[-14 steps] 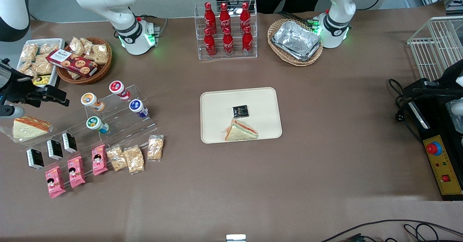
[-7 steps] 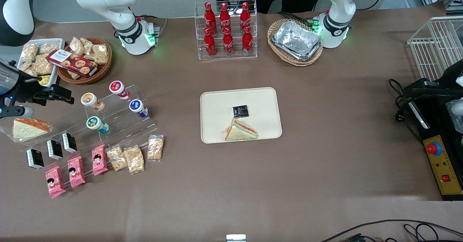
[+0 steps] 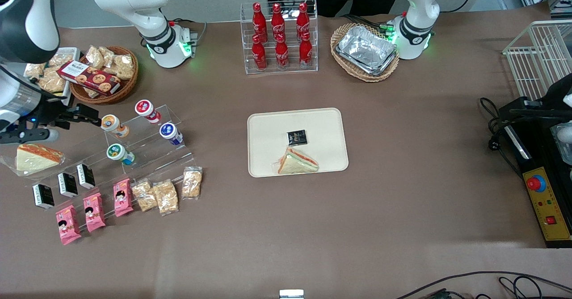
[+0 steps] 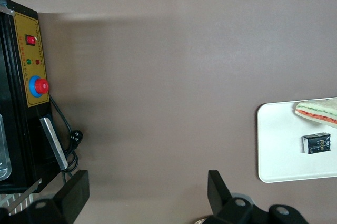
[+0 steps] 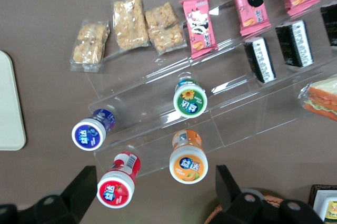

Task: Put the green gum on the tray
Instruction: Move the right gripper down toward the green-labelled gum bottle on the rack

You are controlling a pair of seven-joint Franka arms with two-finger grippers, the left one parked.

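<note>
One step, the approach, is in hand: the gripper (image 3: 91,120), jaws wide and empty, is hovering beside the orange gum (image 3: 114,126), so the next move calls for lowering onto the green gum (image 3: 119,154) on the clear rack (image 3: 147,149), well apart from the tray (image 3: 268,124).

Claw (image 3: 91,119) open beside orange-lidded bottle (image 3: 114,126); green gum (image 3: 119,153) on clear stand; tray (image 3: 268,129) well apart.

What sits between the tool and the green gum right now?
The orange-lidded bottle stands on the clear rack's higher step, between the open tool and the green gum one step nearer the front camera. Coming from above, nothing covers the gum.
</note>
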